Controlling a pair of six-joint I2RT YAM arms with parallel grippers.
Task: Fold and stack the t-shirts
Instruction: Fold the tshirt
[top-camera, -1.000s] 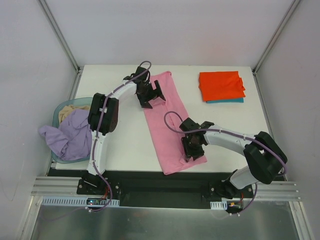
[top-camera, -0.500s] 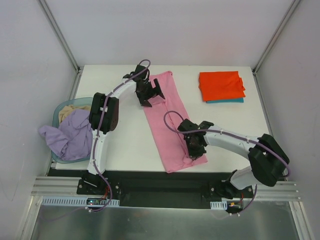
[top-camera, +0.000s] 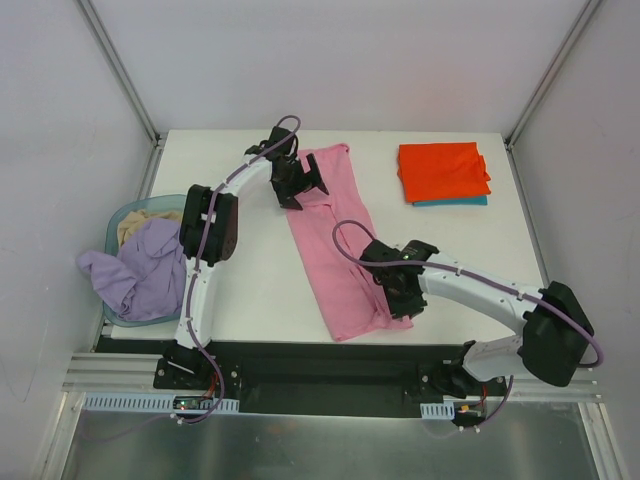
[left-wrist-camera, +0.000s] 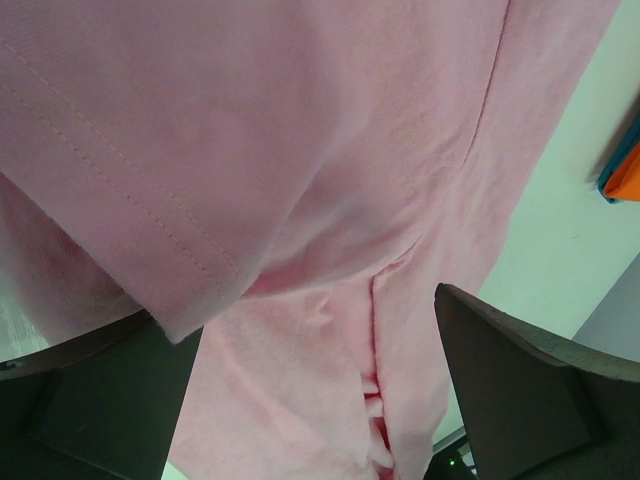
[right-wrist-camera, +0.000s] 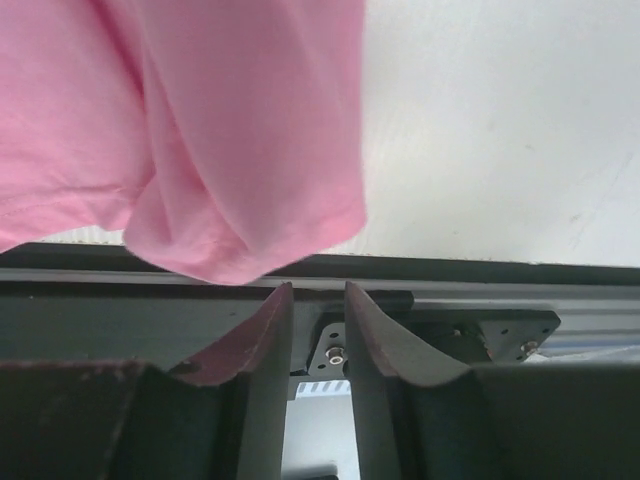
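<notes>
A bright pink t-shirt (top-camera: 335, 250) lies as a long folded strip slanting down the middle of the table. My left gripper (top-camera: 305, 185) stands wide open over its far end; in the left wrist view the gripper (left-wrist-camera: 305, 315) has pink cloth (left-wrist-camera: 350, 150) between its fingers and a sleeve hem draped on the left finger. My right gripper (top-camera: 405, 295) sits at the strip's near right edge. In the right wrist view the gripper (right-wrist-camera: 318, 290) shows a narrow gap with nothing in it, the pink cloth (right-wrist-camera: 220, 120) just past the tips. An orange-red t-shirt (top-camera: 443, 170) lies folded on a teal one (top-camera: 450, 201).
A round light-blue basket (top-camera: 118, 218) stands off the table's left edge, with a pale lavender t-shirt (top-camera: 135, 270) spilling over it and tan cloth (top-camera: 140, 222) inside. The table's black front rail (right-wrist-camera: 450, 275) lies just beyond my right fingers.
My right gripper shut, slid right off the pink shirt's near edge, then parted slightly with nothing in it. The left gripper crept a little farther up the table, still open.
</notes>
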